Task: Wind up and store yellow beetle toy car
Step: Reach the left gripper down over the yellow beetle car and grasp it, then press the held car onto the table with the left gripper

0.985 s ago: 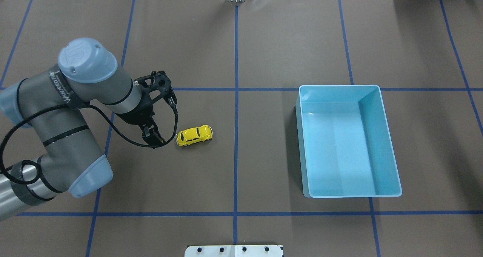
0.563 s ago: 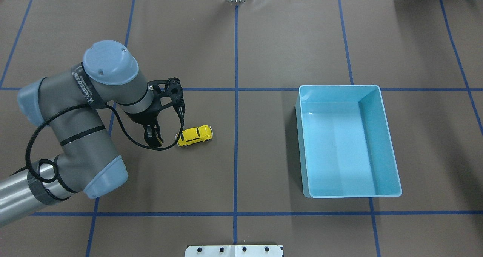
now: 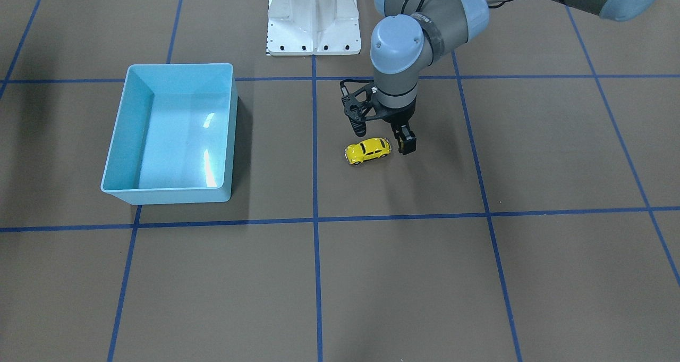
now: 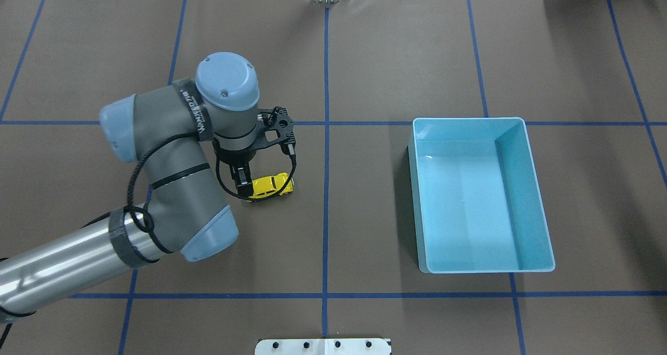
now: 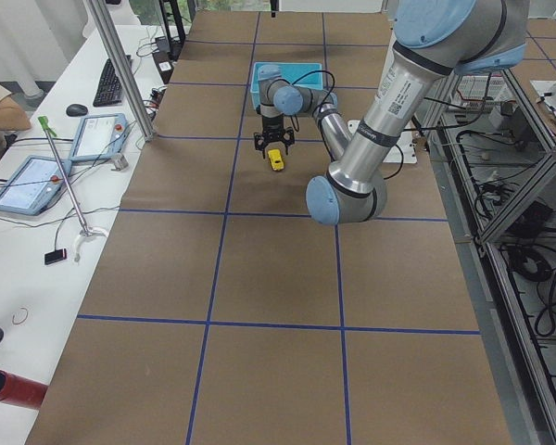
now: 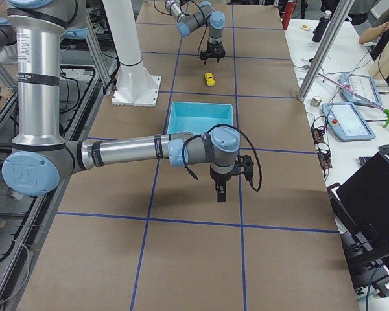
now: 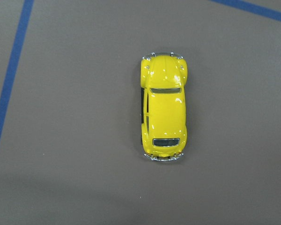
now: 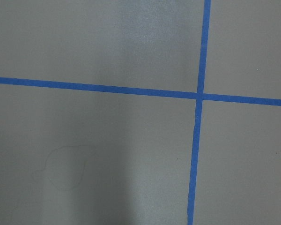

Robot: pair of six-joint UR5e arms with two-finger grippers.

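The left arm is pointing straight down, its gripper (image 3: 406, 147) hanging just beside the car (image 3: 367, 150), jaws looking open and empty. The car is sitting mid-desk (image 3: 478, 277), left of centre. The right gripper (image 6: 220, 193) is pointing down; I cannot tell how its jaws stand.

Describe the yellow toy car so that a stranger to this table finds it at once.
On the brown table with its blue tape grid, find the large light blue bin on the robot's right half. Across the center line, beside the left end effector, stands the yellow beetle toy car. It is the only yellow thing there, tiny and rounded, far smaller than the bin.
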